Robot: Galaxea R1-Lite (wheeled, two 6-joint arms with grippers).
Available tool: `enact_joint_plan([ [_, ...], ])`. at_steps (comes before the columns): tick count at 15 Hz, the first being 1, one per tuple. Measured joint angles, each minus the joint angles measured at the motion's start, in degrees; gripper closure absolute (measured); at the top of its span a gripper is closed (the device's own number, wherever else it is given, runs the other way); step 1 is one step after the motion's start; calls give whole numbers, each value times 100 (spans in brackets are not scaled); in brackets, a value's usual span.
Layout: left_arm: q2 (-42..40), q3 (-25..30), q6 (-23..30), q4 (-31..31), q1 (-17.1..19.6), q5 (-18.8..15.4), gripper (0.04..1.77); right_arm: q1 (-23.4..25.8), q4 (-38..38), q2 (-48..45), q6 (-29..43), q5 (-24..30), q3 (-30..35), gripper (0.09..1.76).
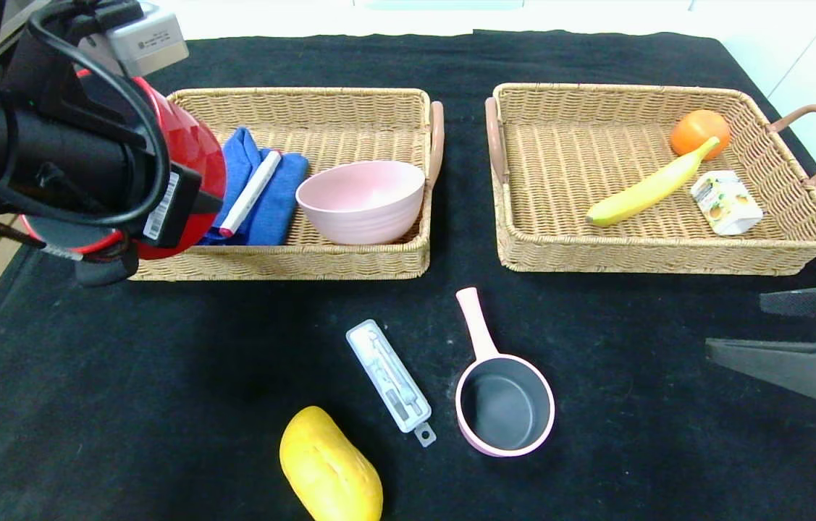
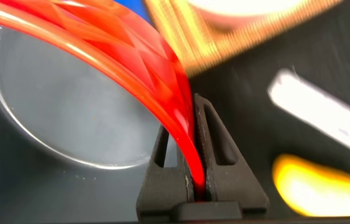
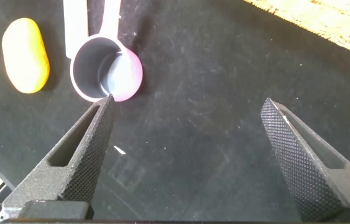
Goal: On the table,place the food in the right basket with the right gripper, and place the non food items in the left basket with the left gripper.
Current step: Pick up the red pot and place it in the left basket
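Black cloth with faint pale smudges is covering the worktop, and two shallow woven wicker trays with brown loop handles are sitting side by side toward its far edge. At the left basket, the left end effector is clenching the thin wall of a glossy red pot, holding it over the tray's left end. Beside the pot a folded blue cloth is lying with a slim white marker on top, and a smooth pink round bowl is sitting upright near the tray's right end. The right basket is holding a round orange, a curved yellow banana running diagonally toward the orange, and a small white-yellow drink carton.

On the bare cloth near the front edge, a slim white clear-topped case is lying at a slant, its long axis running from front right to back left. Just beside it a small pink saucepan with a dark interior is pointing its handle at the baskets. A plump yellow mango-like fruit is resting at the front edge. The right end effector is hovering released, fingers wide apart, by the right edge.
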State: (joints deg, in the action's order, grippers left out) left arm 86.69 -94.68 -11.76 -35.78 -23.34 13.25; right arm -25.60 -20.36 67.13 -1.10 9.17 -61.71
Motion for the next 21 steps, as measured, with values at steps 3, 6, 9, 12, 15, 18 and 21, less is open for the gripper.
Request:
enact_joint_plan([
  [3,258,-46,-269,845,301,-49,162,-2,5,-13,0,1,0,14],
  [6,621,-55,-279,1626,594,-83,162,-5,13,-29,5,0,0,14],
  [9,986,-38,-278,2380,940,-455,162,-5,16,-49,6,0,0,14],
  [12,1201,-71,-289,2598,1084,-590,162,-5,18,-54,9,-2,7,14],
  [15,1356,-85,-293,2881,1128,-664,162,-9,22,-57,9,1,9,14],
  [18,1421,-132,-293,2931,1161,-835,162,-13,22,-57,6,6,9,14],
  [21,1428,-145,-367,2937,1185,-846,150,-13,21,-57,9,6,9,14],
])
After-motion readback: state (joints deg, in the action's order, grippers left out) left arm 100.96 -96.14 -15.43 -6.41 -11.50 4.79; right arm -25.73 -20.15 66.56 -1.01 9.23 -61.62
